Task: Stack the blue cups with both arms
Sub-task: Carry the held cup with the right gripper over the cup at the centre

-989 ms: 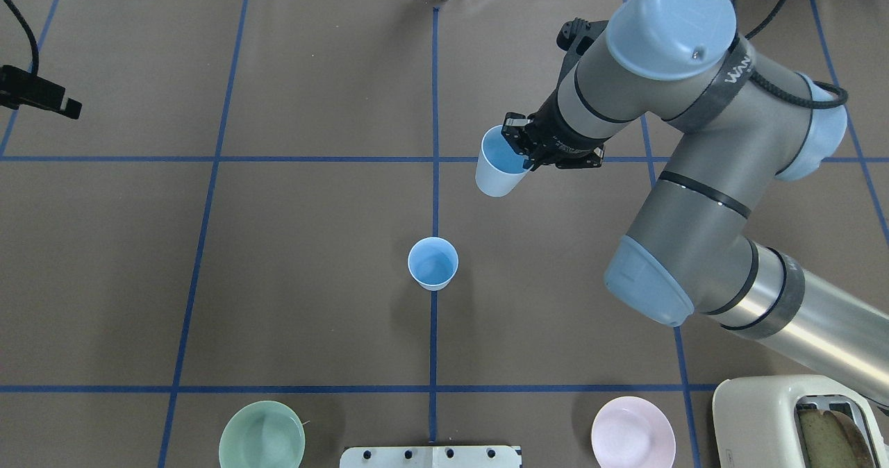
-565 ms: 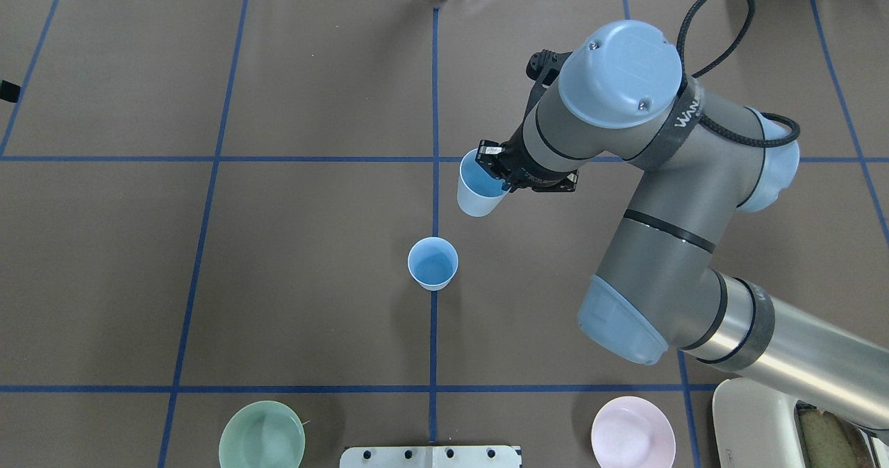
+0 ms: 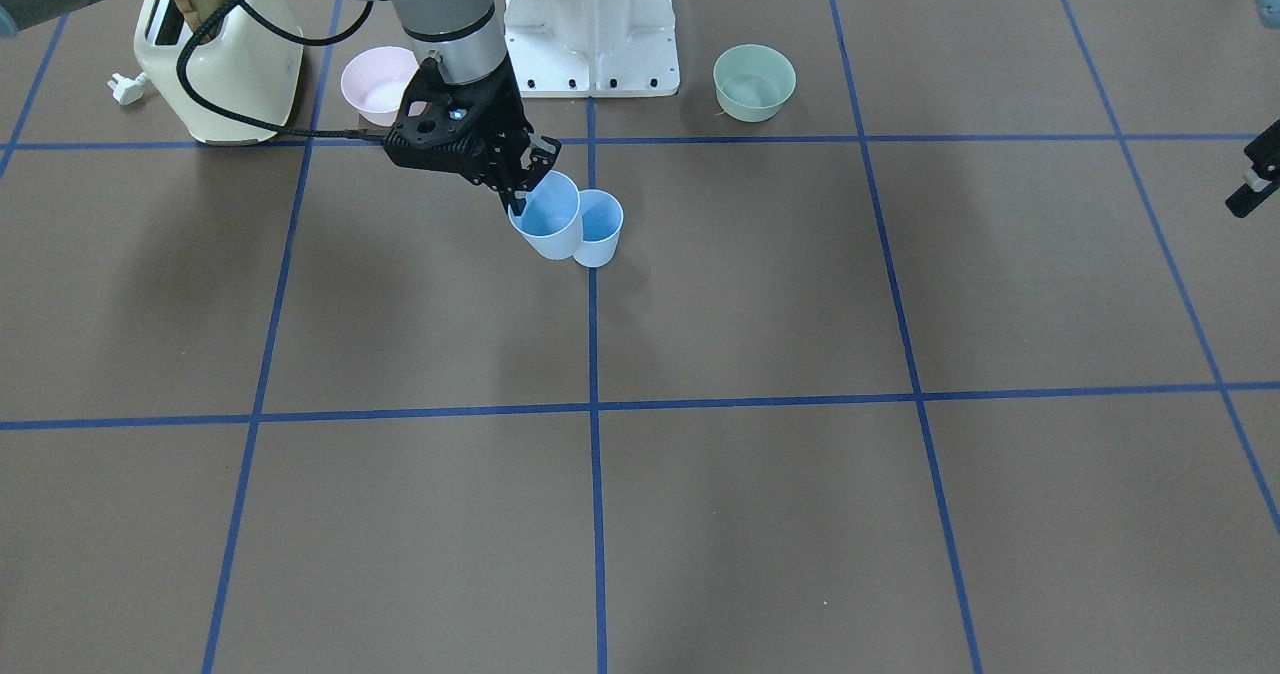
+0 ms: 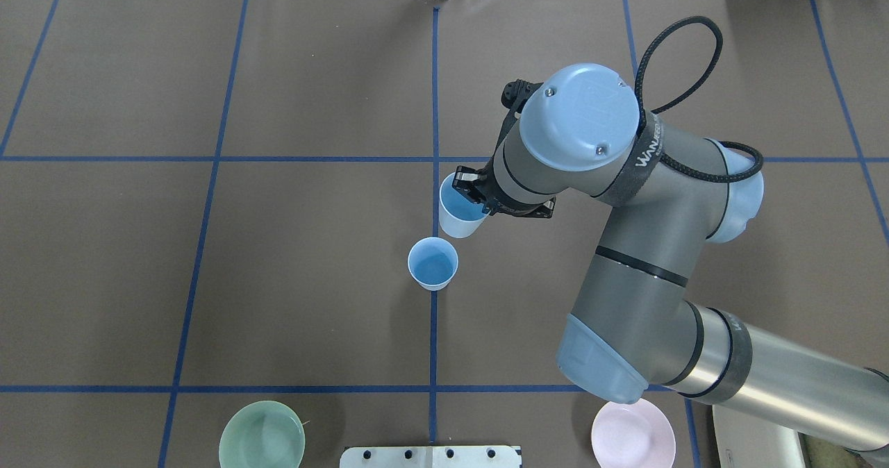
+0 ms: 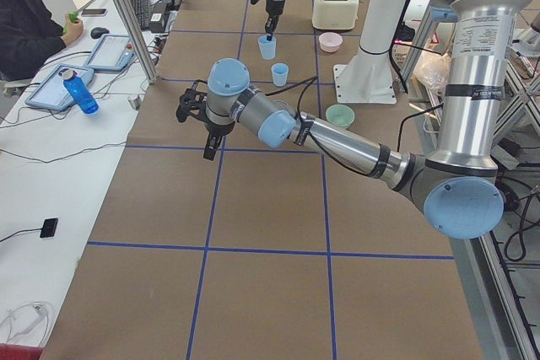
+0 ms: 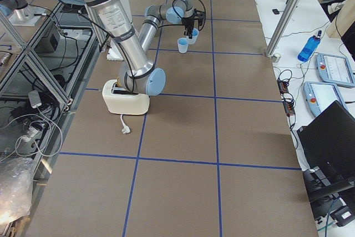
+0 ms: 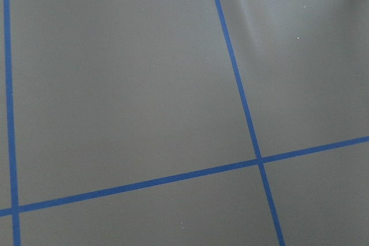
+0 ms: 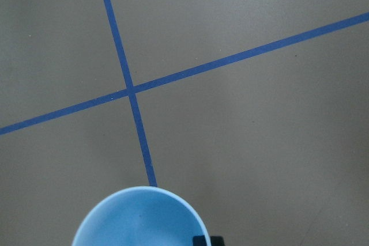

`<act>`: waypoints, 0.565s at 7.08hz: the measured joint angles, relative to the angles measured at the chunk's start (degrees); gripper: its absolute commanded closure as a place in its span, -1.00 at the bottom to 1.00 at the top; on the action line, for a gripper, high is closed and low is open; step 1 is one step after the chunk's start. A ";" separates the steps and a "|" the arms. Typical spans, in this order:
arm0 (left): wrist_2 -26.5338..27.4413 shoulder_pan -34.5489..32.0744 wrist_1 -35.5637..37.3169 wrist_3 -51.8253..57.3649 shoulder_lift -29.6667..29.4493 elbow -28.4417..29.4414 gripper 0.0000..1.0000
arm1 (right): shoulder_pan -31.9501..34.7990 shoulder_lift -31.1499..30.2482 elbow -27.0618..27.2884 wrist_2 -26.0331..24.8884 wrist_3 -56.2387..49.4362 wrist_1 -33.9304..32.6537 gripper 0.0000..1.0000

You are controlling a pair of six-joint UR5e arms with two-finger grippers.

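My right gripper [image 4: 473, 191] is shut on the rim of one blue cup [image 4: 458, 212], one finger inside it, and holds it in the air, slightly tilted. This held cup [image 3: 548, 222] hangs just beyond and beside the second blue cup [image 4: 433, 263], which stands upright on the centre line [image 3: 601, 231]. The right wrist view shows only the held cup's rim [image 8: 141, 218] at the bottom. My left gripper [image 3: 1256, 180] is far off at the table's left side, away from both cups [image 5: 207, 142]. It is open.
A green bowl [image 4: 262, 437] and a pink bowl [image 4: 632, 432] sit near the robot's edge, either side of the white pedestal [image 3: 592, 29]. A cream toaster [image 3: 215, 64] stands by the pink bowl. A seated person [image 5: 29, 27] is beyond the far table edge.
My right arm has carried the held cup leftward and nearer to the robot, close to the standing cup. My left gripper has left the overhead view's left edge.
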 measured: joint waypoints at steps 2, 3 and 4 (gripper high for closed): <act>-0.12 -0.47 -0.03 0.26 0.21 0.03 -0.95 | -2.65 0.09 0.14 -2.53 1.13 -1.00 1.00; -0.23 -0.55 -0.03 0.28 0.24 0.03 -0.95 | -3.52 0.13 0.29 -3.31 1.41 -1.86 1.00; -0.37 -0.55 -0.03 0.27 0.25 0.03 -0.95 | -4.25 0.18 0.41 -3.93 1.78 -2.36 1.00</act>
